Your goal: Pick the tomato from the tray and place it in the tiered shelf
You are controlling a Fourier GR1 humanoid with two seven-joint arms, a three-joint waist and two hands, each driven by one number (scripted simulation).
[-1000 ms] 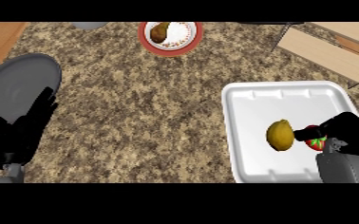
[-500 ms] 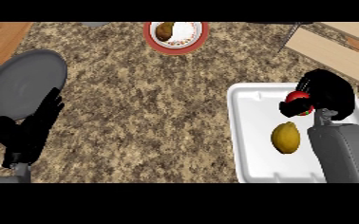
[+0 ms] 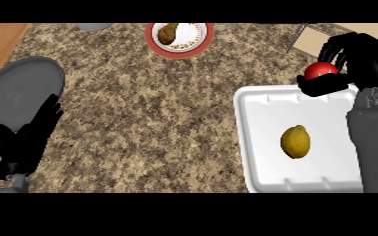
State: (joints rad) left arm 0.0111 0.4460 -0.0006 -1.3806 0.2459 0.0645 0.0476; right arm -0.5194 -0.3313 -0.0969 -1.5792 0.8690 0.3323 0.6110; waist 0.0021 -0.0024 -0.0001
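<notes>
Right hand (image 3: 353, 55) curled round red tomato (image 3: 320, 70) at far edge of white tray (image 3: 258, 130) (lemon (image 3: 295, 141) lying in it), left hand (image 3: 29, 140) open, near left of surface (image 3: 148, 120)

We're seeing one tomato (image 3: 320, 70) sitting in the right hand (image 3: 359, 66), one lemon (image 3: 295, 141) lying just below that hand on one white tray (image 3: 258, 145), one red-rimmed plate (image 3: 196, 34) carrying one brown piece of food (image 3: 168, 32) well to its left, and one grey dish (image 3: 28, 86) lying beside the left hand (image 3: 28, 141).
</notes>
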